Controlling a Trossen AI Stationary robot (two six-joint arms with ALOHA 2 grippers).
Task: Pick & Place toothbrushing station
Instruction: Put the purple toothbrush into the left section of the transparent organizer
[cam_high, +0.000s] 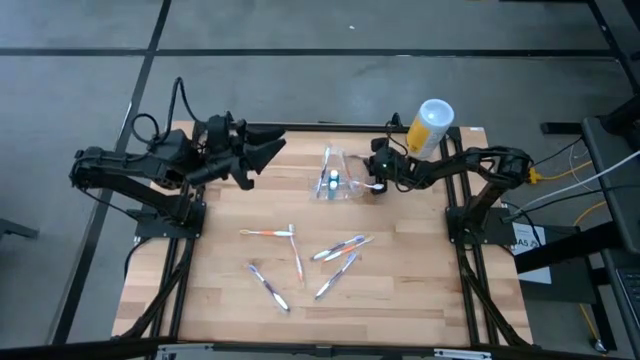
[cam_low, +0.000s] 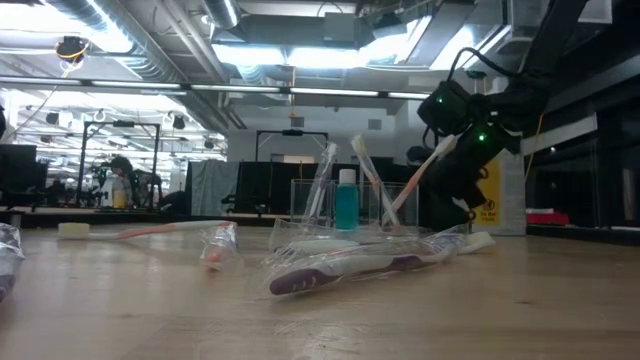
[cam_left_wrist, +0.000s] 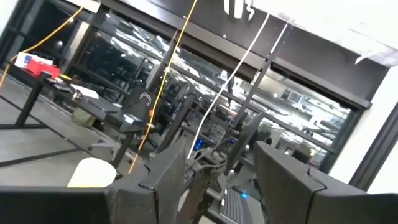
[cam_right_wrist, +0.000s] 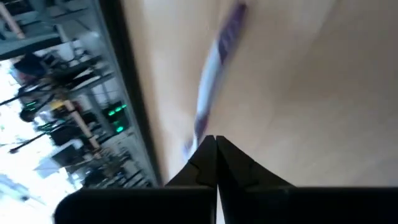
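Toothbrushing station: the clear plastic holder (cam_high: 335, 176) stands near the far edge of the desk (cam_high: 420, 290), about midway along it; from table height (cam_low: 345, 212) it shows a teal bottle (cam_low: 346, 199) and upright toothbrushes inside its compartments.
Right claw: the right gripper (cam_high: 378, 184) sits just beside the holder on its right side, low over the desk; its own camera shows the two fingers (cam_right_wrist: 214, 165) pressed together with nothing between them. I cannot tell whether it touches the holder.
Left claw: the left gripper (cam_high: 262, 152) hangs above the far left part of the desk, well apart from the holder, its fingers (cam_left_wrist: 280, 180) partly open and empty.
Yellow canister: a yellow cylinder with a white lid (cam_high: 430, 125) stands at the far right corner of the desk, behind the right arm.
Loose toothbrushes: several wrapped toothbrushes (cam_high: 342, 247) lie scattered across the middle and near part of the desk; one with a purple handle (cam_low: 340, 272) lies closest to the low camera.
Room: a person (cam_low: 120, 180) shows far off behind the desk.
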